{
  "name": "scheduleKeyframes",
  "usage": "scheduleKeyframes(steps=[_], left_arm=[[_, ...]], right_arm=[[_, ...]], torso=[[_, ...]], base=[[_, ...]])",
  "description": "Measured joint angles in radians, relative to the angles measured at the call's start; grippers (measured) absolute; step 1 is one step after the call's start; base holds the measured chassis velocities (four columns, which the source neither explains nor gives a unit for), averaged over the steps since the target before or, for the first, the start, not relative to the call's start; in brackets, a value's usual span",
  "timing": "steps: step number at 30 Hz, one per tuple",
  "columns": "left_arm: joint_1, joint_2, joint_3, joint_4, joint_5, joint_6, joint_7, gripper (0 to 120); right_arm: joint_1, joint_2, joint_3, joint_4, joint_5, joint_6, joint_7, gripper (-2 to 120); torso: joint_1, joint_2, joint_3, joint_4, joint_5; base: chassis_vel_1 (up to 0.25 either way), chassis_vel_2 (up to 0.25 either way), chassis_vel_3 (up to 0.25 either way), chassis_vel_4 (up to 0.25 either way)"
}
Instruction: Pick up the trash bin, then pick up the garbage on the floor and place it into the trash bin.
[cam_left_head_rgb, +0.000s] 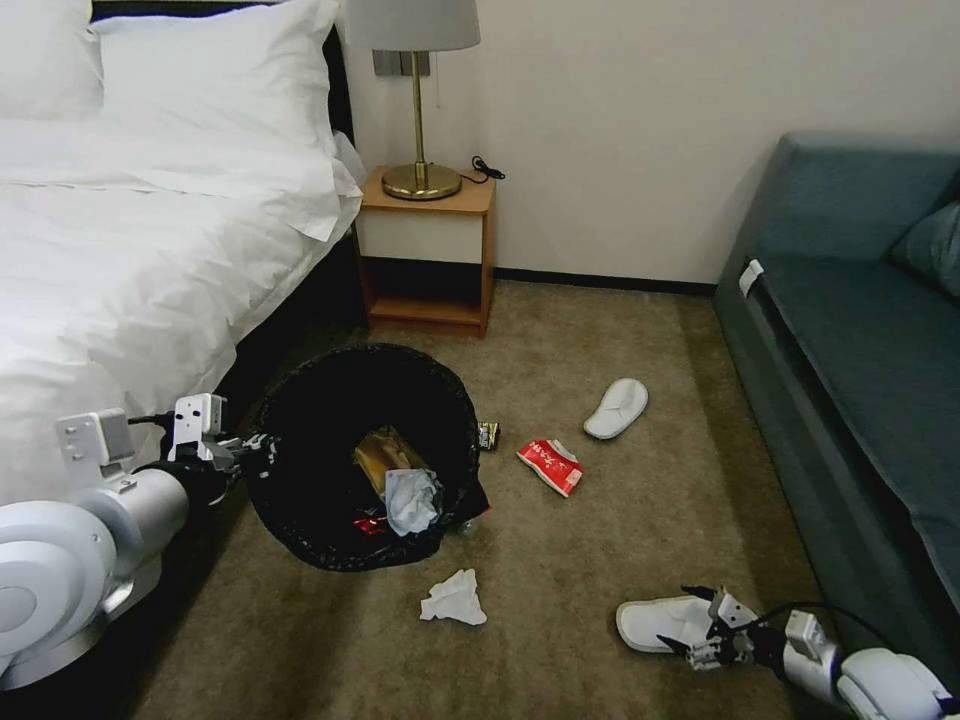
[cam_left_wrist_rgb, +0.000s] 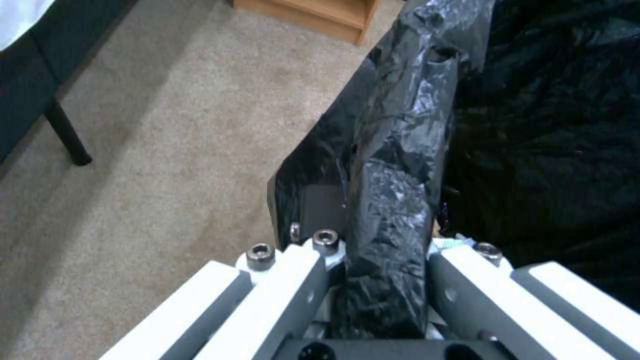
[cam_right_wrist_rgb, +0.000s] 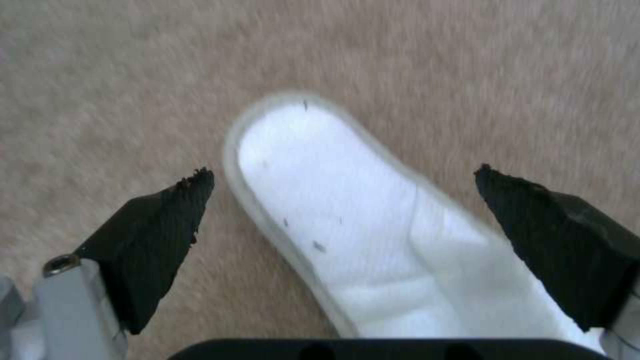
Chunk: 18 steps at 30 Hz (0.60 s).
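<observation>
- Beige short-pile carpet floor (cam_left_head_rgb: 640, 520) carries scattered litter.
- Left gripper (cam_left_wrist_rgb: 383, 280) clamps the round black-bagged trash bin's (cam_left_head_rgb: 330, 440) rim.
- Right gripper (cam_right_wrist_rgb: 343, 205) hangs spread wide over a white slipper (cam_right_wrist_rgb: 333, 220).

There were two white slippers on the floor, one (cam_left_head_rgb: 616, 408) near the sofa, one (cam_left_head_rgb: 664, 622) by the right claw (cam_left_head_rgb: 688, 640); one crumpled tissue (cam_left_head_rgb: 454, 598); one red wrapper (cam_left_head_rgb: 551, 465); one small dark packet (cam_left_head_rgb: 488, 435); one trash bin (cam_left_head_rgb: 300, 440); two claws, counting the left claw (cam_left_head_rgb: 258, 446).
</observation>
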Motion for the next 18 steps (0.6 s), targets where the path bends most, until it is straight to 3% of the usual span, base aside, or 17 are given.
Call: scheduleKeyframes(steps=[8, 18], left_arm=[[-0.009, 0.001, 0.013, 0.006, 0.004, 0.0, 0.004, 2], [-0.014, 0.0, 0.016, 0.016, 0.011, 0.0, 0.018, 2]], right_arm=[[0.04, 0.014, -0.009, -0.079, -0.007, 0.013, -0.011, 100], [0.027, -0.018, 0.008, -0.064, 0.019, 0.015, -0.011, 100]], torso=[[0.0, 0.0, 0.0, 0.0, -0.0001], [0.0, 0.0, 0.0, 0.0, 0.0]], base=[[0.0, 0.0, 0.0, 0.0], [0.0, 0.0, 0.0, 0.0]])
